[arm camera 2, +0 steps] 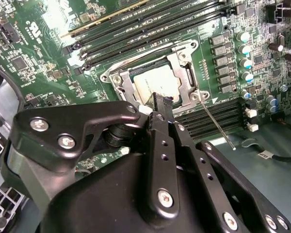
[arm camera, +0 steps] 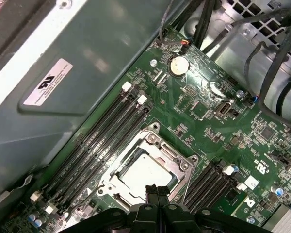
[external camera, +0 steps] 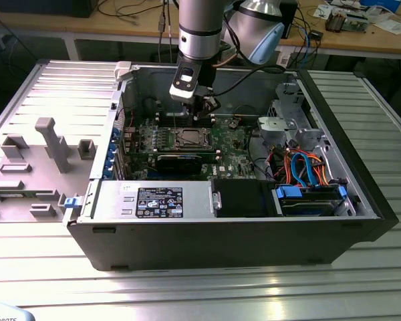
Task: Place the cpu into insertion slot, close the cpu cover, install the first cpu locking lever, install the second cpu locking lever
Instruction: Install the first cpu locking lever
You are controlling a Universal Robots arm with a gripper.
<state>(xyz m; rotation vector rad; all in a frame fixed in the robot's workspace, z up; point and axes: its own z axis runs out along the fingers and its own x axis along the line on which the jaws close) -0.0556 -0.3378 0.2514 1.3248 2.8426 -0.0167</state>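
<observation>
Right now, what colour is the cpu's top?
The cpu is dull silver-grey, clearest in the first wrist view.

Exterior view high, distant, both wrist views close, sharing insertion slot [arm camera 2: 182, 67] [arm camera: 158, 145]

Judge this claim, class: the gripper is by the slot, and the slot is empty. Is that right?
No. The slot is not empty: the cpu lies in it, as the first wrist view shows. The gripper is indeed by the slot.

Lab: cluttered workbench [external camera: 377, 44], cables [external camera: 139, 15], open computer case [external camera: 220, 244].
</observation>
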